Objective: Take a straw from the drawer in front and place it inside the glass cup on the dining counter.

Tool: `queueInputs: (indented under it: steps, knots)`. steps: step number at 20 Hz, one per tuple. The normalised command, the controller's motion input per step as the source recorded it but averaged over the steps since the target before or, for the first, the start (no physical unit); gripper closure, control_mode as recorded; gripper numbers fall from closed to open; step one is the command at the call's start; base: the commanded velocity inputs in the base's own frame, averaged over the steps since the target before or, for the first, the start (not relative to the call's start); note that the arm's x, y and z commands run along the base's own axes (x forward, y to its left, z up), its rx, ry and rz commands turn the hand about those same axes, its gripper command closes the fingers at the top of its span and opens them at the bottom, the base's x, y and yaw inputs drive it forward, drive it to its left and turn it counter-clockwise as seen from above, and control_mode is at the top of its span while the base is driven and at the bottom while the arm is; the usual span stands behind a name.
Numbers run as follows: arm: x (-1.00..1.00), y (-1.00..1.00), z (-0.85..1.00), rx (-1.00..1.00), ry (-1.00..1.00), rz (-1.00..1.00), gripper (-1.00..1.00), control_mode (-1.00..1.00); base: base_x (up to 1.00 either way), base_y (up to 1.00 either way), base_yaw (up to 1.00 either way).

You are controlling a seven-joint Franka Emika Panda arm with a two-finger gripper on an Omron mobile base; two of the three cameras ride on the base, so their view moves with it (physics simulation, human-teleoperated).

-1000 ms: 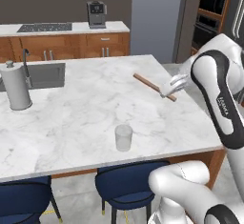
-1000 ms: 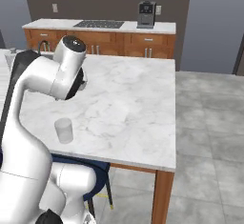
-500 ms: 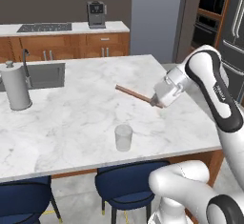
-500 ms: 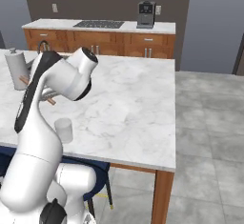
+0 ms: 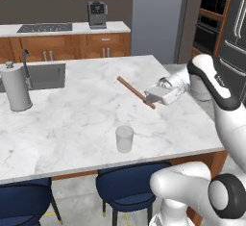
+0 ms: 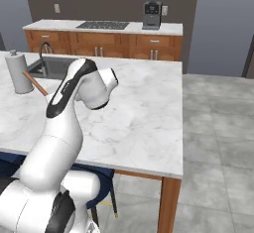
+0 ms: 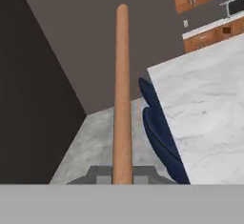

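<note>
Clearly the end effector (image 5: 154, 96) pinches the straw (image 5: 136, 92) above the worktop (image 5: 72, 119); the left base view alone shows the glass cup (image 5: 124, 139) below it.

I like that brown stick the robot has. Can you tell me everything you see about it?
The straw is a thin, straight, reddish-brown stick, plain and smooth with a rounded tip. The pincer is shut on one end, holding it in the air above the dining counter, slanting up and away from the hand. Nothing else touches it. The glass cup stands apart, lower and nearer the counter's front edge.
</note>
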Motion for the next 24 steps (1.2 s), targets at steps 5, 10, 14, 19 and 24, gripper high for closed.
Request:
queueInputs:
  steps: [5,10,14,19,24]
  knots:
    - [0.0,0.0,-0.44,0.34,0.14,0.13,1.0,-1.0,0.0,0.0,0.0]
    - [-0.03,0.0,-0.39,0.35,0.06,0.14,1.0,-1.0,0.0,0.0,0.0]
    - [0.0,0.01,-0.08,0.33,0.0,0.14,1.0,-1.0,0.0,0.0,0.0]
    - [0.08,0.01,-0.04,0.27,0.0,0.13,1.0,-1.0,0.0,0.0,0.0]
    - [0.1,0.01,0.0,0.1,-0.19,0.06,1.0,-1.0,0.0,0.0,0.0]
